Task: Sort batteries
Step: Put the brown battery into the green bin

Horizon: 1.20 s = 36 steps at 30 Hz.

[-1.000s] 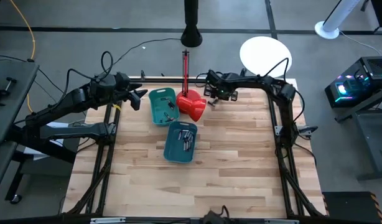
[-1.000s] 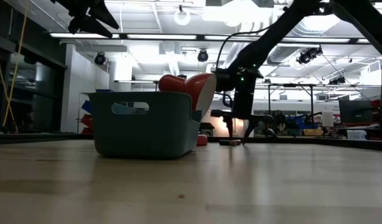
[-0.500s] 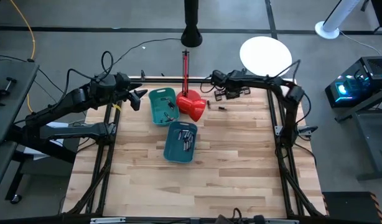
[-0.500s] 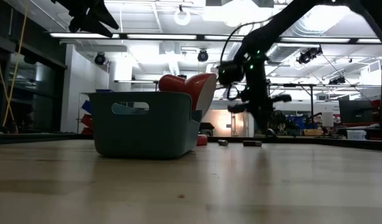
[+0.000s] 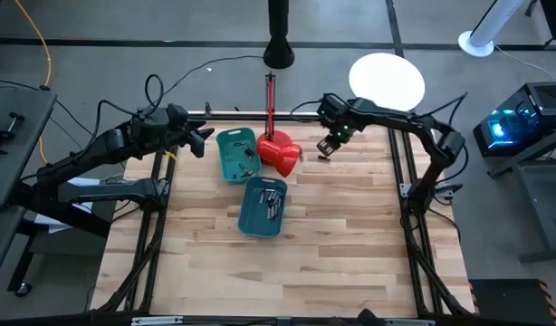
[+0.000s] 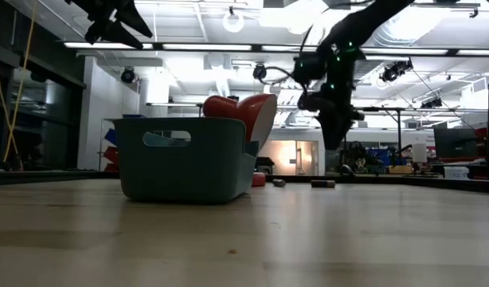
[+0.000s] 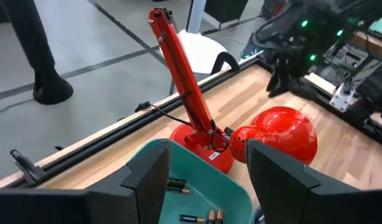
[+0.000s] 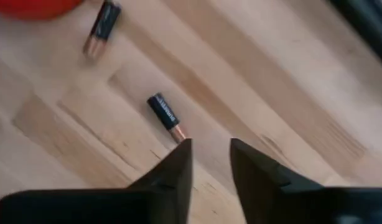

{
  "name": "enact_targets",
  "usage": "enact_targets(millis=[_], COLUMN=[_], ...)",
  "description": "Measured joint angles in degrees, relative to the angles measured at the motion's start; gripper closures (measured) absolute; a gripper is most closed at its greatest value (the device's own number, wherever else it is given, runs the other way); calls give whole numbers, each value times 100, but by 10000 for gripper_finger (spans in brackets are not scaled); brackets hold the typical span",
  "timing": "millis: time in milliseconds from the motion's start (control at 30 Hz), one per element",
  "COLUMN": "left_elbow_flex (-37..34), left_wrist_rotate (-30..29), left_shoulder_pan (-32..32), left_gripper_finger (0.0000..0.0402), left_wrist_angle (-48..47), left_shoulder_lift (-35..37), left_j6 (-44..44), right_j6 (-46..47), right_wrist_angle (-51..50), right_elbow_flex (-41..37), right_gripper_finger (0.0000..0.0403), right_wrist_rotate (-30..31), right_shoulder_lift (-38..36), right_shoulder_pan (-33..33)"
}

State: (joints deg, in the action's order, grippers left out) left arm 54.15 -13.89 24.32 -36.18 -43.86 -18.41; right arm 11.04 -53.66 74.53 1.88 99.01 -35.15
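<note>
High view shows the wooden table [image 5: 350, 254] with the right gripper [image 5: 327, 145] raised above its far edge, fingers [image 8: 172, 171] a narrow gap apart and holding nothing. Just beside it, toward the left arm, lies the red lamp [image 5: 280, 152], and beyond that the two teal bins: one [image 5: 237, 154] touching the lamp, the other [image 5: 264, 206] nearer the table's middle, both with batteries [image 5: 271, 205] inside. Directly below the right gripper, two loose batteries lie on the wood, well apart from each other: one battery [image 8: 167, 116] just ahead of the fingertips, the other battery [image 8: 101, 27] farther on, close to the lamp. The left gripper [image 5: 202, 140] hangs past the first bin, its fingers [image 7: 147, 180] half open and empty.
</note>
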Motion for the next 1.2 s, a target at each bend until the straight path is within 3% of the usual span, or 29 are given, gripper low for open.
enact_targets(millis=[233, 500, 633, 800, 833, 1033, 1200], left_elbow_flex=[0, 0, 0, 0, 0, 0, 0], left_wrist_rotate=[-2, -10, -26, -35, -35, -39, -39], left_shoulder_pan=[0, 0, 0, 0, 0, 0, 0], left_gripper_finger=[200, 200, 200, 200, 200, 200, 200], left_wrist_angle=[3, 1, 2, 1, 0, 1, 1], left_shoulder_lift=[0, 0, 0, 0, 0, 0, 0], left_j6=[-260, -401, -401, -377, -337, -197, -197], right_j6=[-1401, -1848, -1401, -1194, -1136, -521, 571], right_wrist_angle=[439, 532, 511, 376, 314, 443, 2074], right_elbow_flex=[-178, -178, -157, -187, -198, 78, 331], right_gripper_finger=[203, 189, 219, 365, 379, 373, 391], right_wrist_rotate=[-303, -313, -85, 115, 130, 465, -255], right_shoulder_lift=[465, 1147, 1362, 1196, 1066, -47, -824], right_shoulder_pan=[121, 299, 297, 325, 316, 291, 390])
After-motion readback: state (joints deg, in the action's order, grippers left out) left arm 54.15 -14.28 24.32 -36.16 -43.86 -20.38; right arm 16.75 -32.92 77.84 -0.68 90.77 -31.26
